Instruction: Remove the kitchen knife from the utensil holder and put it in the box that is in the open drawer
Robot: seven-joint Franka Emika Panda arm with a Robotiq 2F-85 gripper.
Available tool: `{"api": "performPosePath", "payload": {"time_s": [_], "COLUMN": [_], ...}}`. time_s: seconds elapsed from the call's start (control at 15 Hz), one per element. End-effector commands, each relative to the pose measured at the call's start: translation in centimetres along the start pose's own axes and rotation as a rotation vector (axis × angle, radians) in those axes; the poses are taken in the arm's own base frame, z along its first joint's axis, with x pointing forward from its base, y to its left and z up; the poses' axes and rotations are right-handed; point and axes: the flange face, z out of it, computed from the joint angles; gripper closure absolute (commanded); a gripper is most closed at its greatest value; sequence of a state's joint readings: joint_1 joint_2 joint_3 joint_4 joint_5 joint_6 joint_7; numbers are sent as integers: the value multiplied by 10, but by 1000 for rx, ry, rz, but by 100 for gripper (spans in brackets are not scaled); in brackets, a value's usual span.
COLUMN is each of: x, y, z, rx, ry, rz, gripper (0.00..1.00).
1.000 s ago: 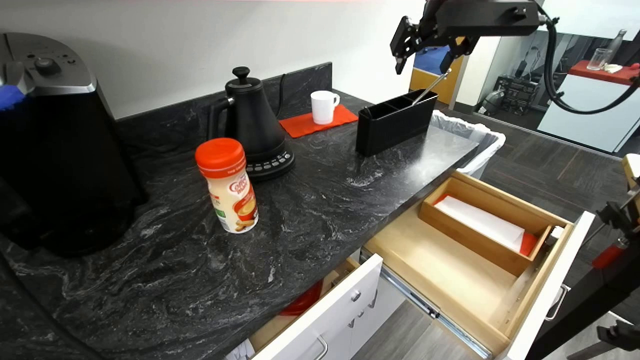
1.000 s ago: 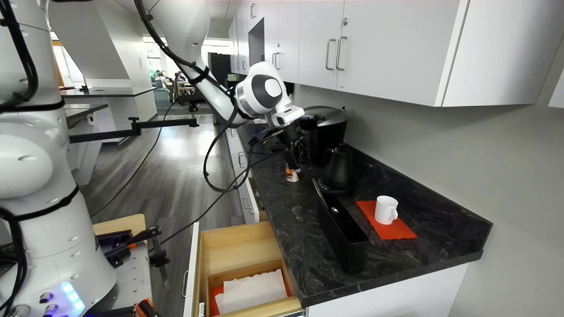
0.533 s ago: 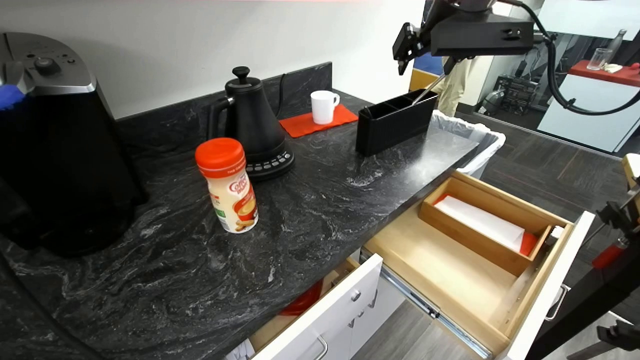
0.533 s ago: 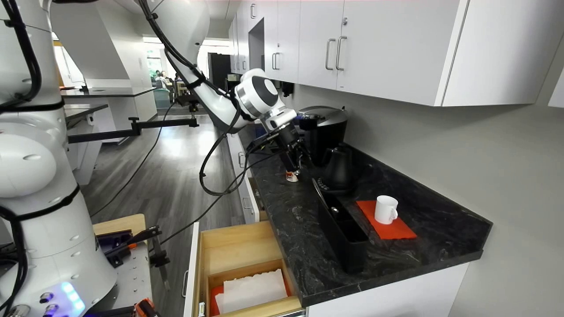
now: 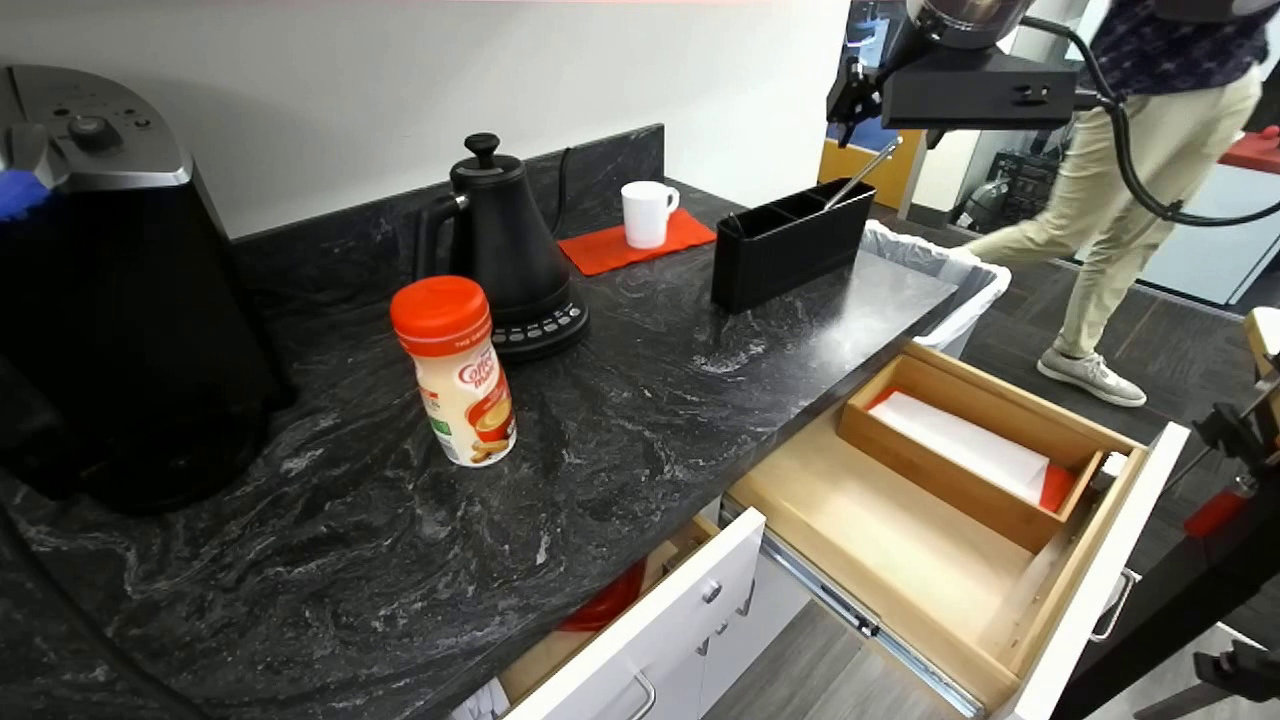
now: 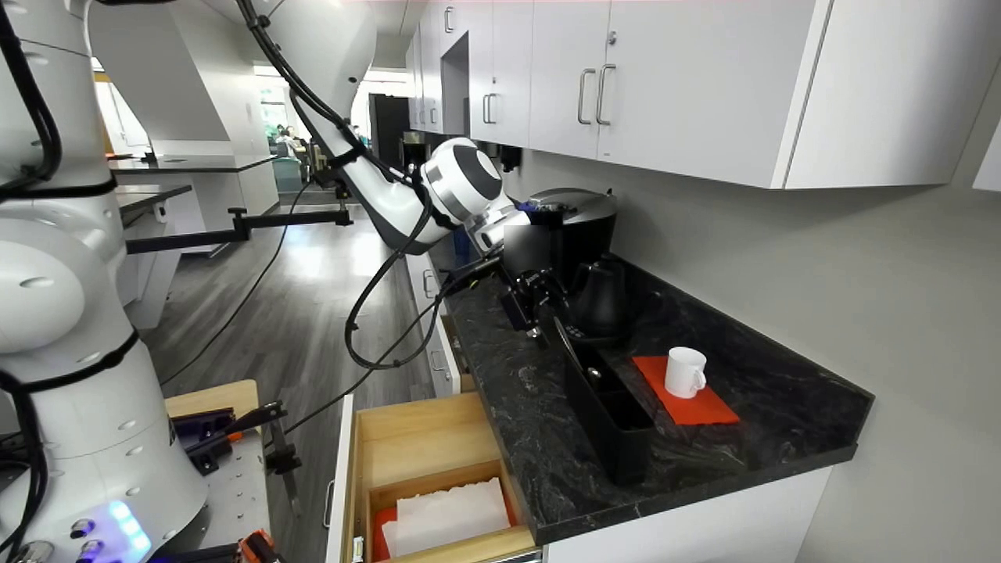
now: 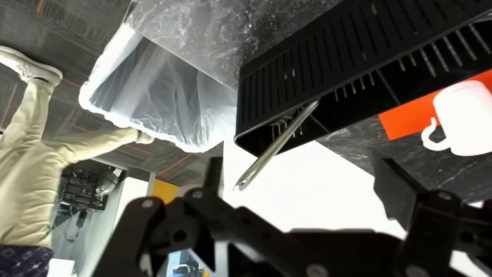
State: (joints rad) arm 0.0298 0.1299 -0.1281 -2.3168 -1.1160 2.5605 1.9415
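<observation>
Table [image 5: 640,400]: dark and marbled; you have it in both exterior views.
Arm [image 6: 387,199]: white, angled down toward the table.
Person [image 5: 1200,130]: mid-stride past the table's end (you get the legs again, upside down, in the wrist view).
Drawer [image 5: 900,545]: pulled out below the table's edge, pale wood inside, white front.
Bin [image 5: 975,300]: white-lined, just beside the table's end.
Coffee maker [image 5: 110,270]: black with a silver top, well apart from the bin.
Box [image 5: 945,480]: in the drawer, along the side nearer the bin; a white sheet [image 5: 965,445] lies in it, with red showing at both ends.
Kettle [image 5: 515,250]: black, upright on the table.
Holder [image 5: 790,255]: black, upright on the table near the bin, its open top divided into compartments.
Claw [image 7: 301,173]: released, its fingers [image 7: 214,175] spread wide apart; you have it hanging near the holder.
Red cloth [image 5: 600,250]: flat on the table, near the holder.
Mug [image 5: 647,215]: white, upright on the red cloth.
Knife [image 7: 276,144]: in the holder, tilted, a metal length leaning out of the top toward the bin; in your wrist view its end shows against the gap between the fingers. The rest is hidden inside, and you cannot tell which compartment takes it.
</observation>
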Motion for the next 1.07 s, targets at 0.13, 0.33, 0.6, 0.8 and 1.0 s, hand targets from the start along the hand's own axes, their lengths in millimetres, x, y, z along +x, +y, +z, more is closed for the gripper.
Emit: {"api": "performPosePath", "payload": {"time_s": [0.13, 0.33, 0.6, 0.8, 1.0], "x": [12, 15, 12, 13, 10], "y": [37, 35, 27, 27, 29], "z": [13, 20, 26, 39, 37], "rx": [-26, -32, -30, -46, -57], "ry": [93, 144, 176, 204, 178], "rz": [91, 150, 200, 199, 176], "gripper": [0, 0, 0, 0, 0]}}
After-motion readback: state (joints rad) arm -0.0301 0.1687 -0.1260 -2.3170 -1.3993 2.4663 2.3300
